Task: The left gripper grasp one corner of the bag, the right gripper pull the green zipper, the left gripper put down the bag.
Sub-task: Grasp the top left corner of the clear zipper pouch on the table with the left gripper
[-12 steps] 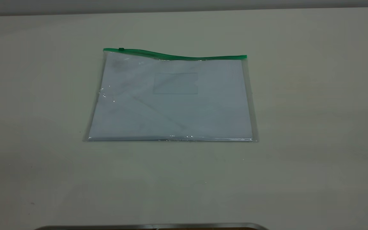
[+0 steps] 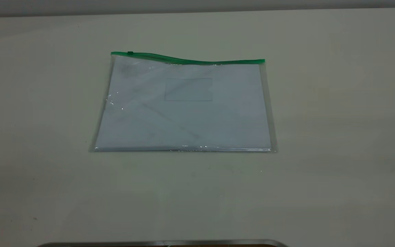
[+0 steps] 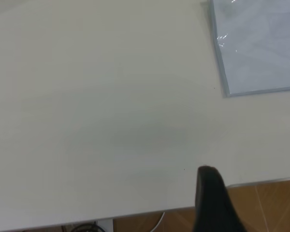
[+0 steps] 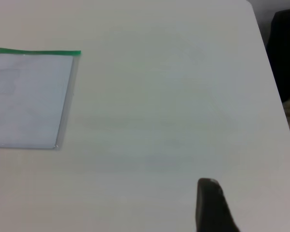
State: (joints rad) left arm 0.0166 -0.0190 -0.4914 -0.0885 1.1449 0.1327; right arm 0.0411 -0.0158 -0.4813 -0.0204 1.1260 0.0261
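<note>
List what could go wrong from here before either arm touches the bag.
1. The bag lies flat on the table, so the left gripper, off beside the table's edge, may slide a corner away instead of pinching it.
2. The green zipper bows up mid-length and its slider is tiny; the right gripper may miss or slip off.
3. The slider sits near the left corner, so both grippers may crowd each other.
</note>
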